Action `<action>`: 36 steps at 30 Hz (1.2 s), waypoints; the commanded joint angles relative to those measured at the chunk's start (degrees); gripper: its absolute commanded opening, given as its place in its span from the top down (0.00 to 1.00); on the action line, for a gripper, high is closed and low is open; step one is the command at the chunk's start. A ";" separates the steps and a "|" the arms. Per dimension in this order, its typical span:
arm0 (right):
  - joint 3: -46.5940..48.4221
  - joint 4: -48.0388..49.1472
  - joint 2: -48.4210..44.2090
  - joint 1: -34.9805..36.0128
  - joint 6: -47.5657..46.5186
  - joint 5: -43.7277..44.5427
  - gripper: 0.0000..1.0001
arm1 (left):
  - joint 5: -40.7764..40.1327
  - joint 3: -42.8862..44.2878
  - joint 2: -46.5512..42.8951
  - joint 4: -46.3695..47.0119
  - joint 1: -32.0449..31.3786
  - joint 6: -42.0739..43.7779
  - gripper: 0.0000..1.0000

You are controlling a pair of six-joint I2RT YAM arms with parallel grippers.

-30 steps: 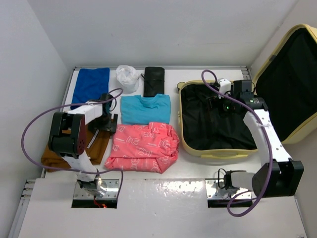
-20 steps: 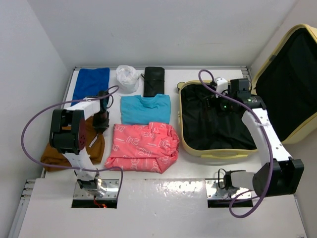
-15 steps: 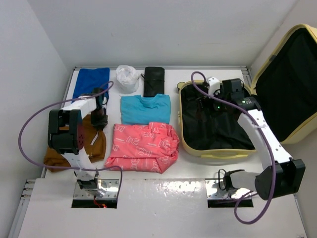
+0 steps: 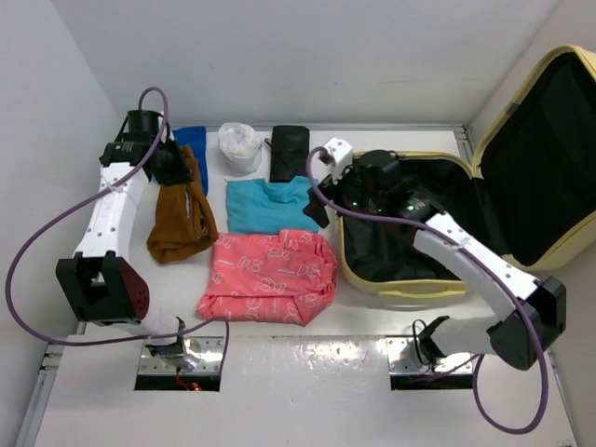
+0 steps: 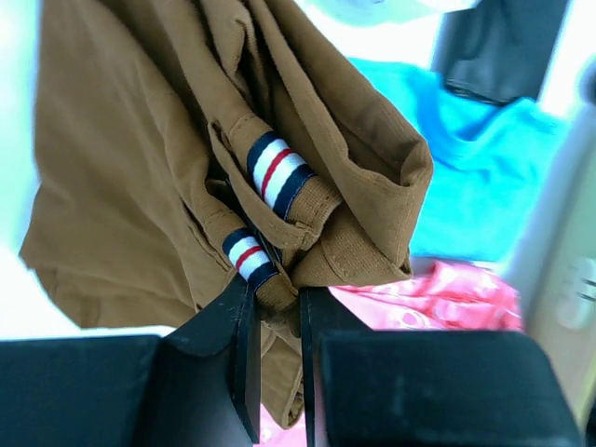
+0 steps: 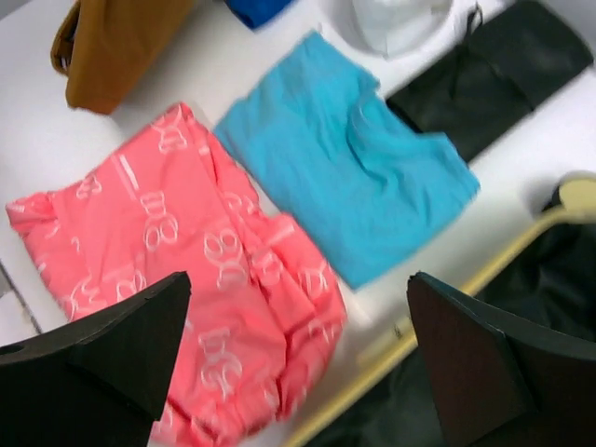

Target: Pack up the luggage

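One luggage (image 4: 389, 286) is lying open on the surface (image 4: 363, 307), its lid standing up. Left of the luggage, six items are showing: brown garment (image 4: 177, 219), blue cloth (image 4: 193, 140), white bin (image 4: 239, 146), black pouch (image 4: 290, 152), teal shirt (image 4: 270, 205), pink garment (image 4: 270, 275). The left claw (image 5: 275, 307) is grasping the brown garment; only the left wrist view is showing its two striped cuffs (image 5: 277, 172). The right claw (image 6: 298, 372) is hanging released, just left of the luggage.

Bright even light; right wrist view blurred, maybe motion; left claw (image 5: 276, 307) defocused.
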 commanded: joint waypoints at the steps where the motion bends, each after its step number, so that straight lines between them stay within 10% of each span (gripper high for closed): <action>1: 3.44 10.89 2.28 4.63 -1.64 6.40 0.01 | 3.82 4.28 -5.06 -1.94 -0.06 -2.25 1.00; 13: 19.24 24.36 18.10 19.50 2.05 20.57 0.01 | 10.24 16.32 -6.48 -1.94 -0.06 -9.03 1.00; 36: 42.91 10.21 38.85 23.54 14.09 22.16 0.01 | 17.09 17.48 -7.00 0.96 -3.66 -16.32 1.00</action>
